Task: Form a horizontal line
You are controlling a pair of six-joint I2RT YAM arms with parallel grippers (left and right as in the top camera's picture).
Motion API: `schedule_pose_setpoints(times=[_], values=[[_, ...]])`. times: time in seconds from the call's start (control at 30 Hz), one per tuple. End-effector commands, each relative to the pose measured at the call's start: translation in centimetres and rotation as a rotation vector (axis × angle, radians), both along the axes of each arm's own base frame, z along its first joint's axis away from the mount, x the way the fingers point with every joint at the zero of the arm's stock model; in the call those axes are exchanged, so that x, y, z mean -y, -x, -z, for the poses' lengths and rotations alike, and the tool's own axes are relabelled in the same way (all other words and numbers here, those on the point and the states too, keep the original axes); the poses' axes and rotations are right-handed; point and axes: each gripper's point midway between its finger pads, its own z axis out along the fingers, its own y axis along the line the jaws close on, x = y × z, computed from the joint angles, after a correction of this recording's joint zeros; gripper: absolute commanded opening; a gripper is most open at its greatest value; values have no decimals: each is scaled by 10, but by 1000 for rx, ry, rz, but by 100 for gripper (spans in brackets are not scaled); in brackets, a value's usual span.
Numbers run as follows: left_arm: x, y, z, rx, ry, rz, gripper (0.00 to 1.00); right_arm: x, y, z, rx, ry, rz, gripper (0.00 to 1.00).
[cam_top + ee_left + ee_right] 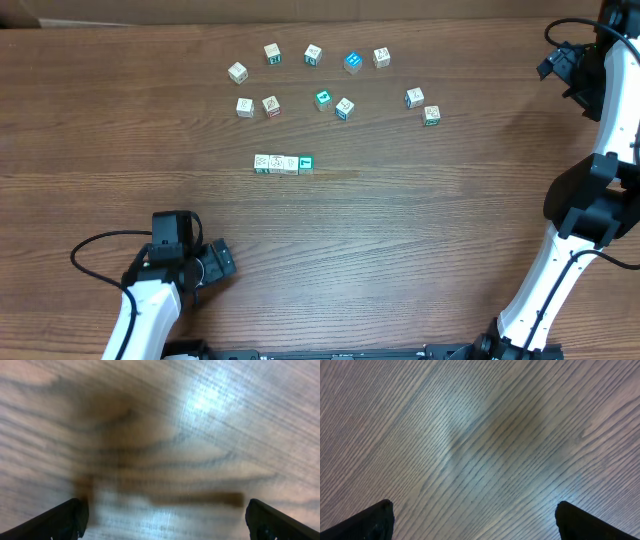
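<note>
The horizontal line (283, 164) lies at mid-table: a short row of small letter cubes touching side by side, pale-faced except the teal cube (306, 164) at its right end. My left gripper (216, 263) rests near the front left of the table, well short of the row. In the left wrist view it (162, 522) is open, one dark fingertip (65, 520) at each lower corner over bare, blurred wood. My right gripper (555, 62) hangs at the far right edge, away from all cubes. The right wrist view shows it (475, 521) open over bare wood grain.
Several loose cubes are scattered beyond the row: a white one (237, 72), a blue one (352, 62), a teal one (323, 99), and one furthest right (431, 115). The right arm's white link (545, 280) rises at the front right. A black cable (95, 250) loops by the left arm.
</note>
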Motion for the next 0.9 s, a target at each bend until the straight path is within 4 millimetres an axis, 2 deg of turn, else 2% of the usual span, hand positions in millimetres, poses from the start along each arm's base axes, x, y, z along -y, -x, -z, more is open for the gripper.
schedule_pose_setpoints(times=[0.0, 0.37, 0.43, 0.57, 0.87], values=[[9, 19, 20, -24, 42, -5, 99, 2, 1, -7, 14, 8, 1, 100], [9, 32, 51, 82, 35, 1, 100, 2, 1, -7, 13, 7, 1, 100], [8, 19, 47, 154, 28, 1, 100, 2, 1, -7, 13, 7, 1, 100], [7, 7, 45, 268, 21, 3, 99, 2, 1, -7, 14, 8, 1, 100], [7, -4, 32, 341, 16, 8, 99, 2, 1, -7, 13, 7, 1, 100]])
